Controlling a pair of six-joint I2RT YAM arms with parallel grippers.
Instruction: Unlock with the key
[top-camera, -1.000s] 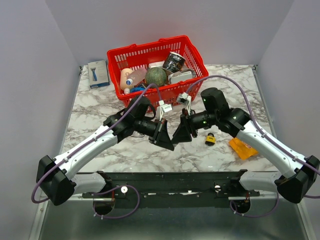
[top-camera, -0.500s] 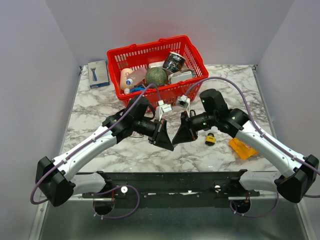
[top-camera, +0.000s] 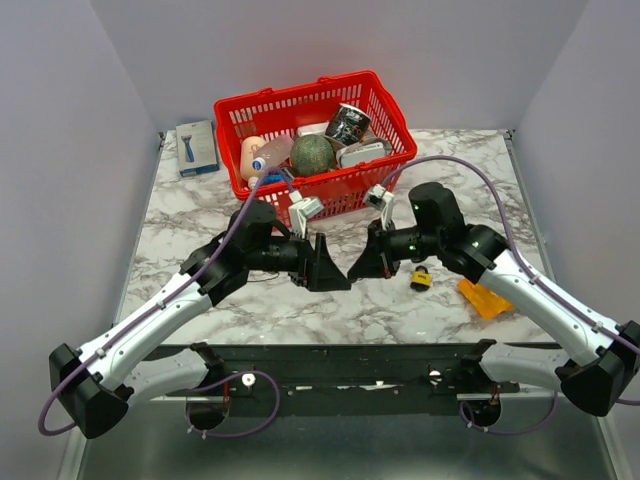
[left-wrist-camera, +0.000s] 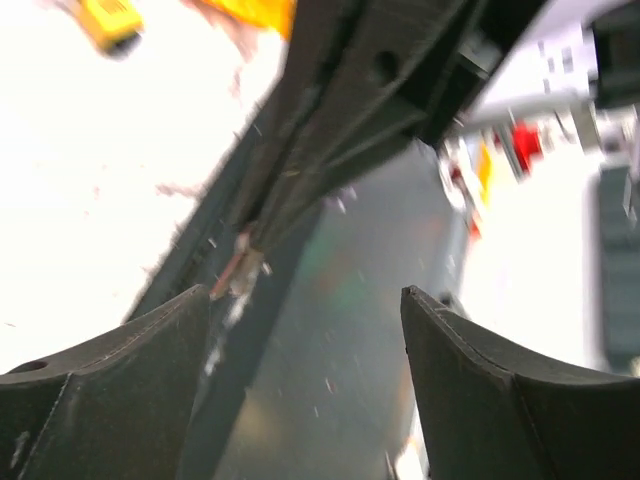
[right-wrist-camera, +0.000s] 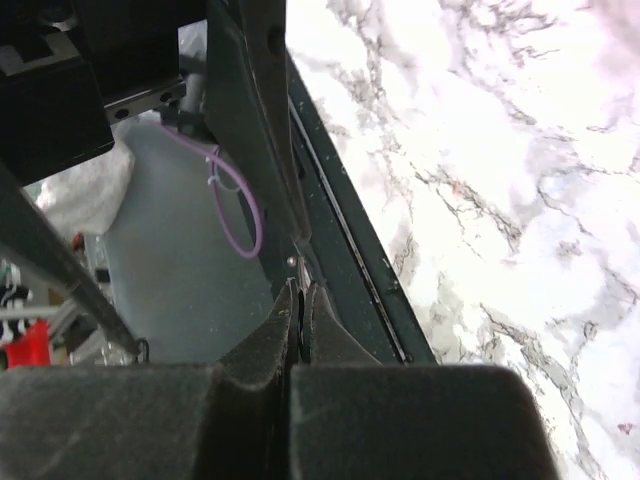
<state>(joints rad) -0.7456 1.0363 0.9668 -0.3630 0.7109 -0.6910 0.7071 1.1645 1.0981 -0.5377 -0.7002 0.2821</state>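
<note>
A yellow padlock (top-camera: 421, 277) lies on the marble table (top-camera: 190, 205), just right of my right gripper (top-camera: 356, 270). That gripper is shut on the key (right-wrist-camera: 301, 270), a thin metal blade pinched between its fingertips (right-wrist-camera: 285, 305), seen only edge-on. My left gripper (top-camera: 330, 268) faces it tip to tip at mid-table and is open, with nothing between its fingers (left-wrist-camera: 130, 345). In the left wrist view the right gripper's tapered fingers (left-wrist-camera: 330, 120) point down at my left gripper (left-wrist-camera: 305, 295), and the padlock (left-wrist-camera: 110, 22) shows blurred at the top left.
A red basket (top-camera: 385, 110) holding several items stands behind the grippers. A blue-and-white box (top-camera: 197, 147) lies at the back left. An orange packet (top-camera: 486, 297) lies right of the padlock. A black rail (top-camera: 340, 365) runs along the near edge.
The left gripper has opened and stayed at mid-table. The right gripper has shut on the key and holds its place at mid-table.
</note>
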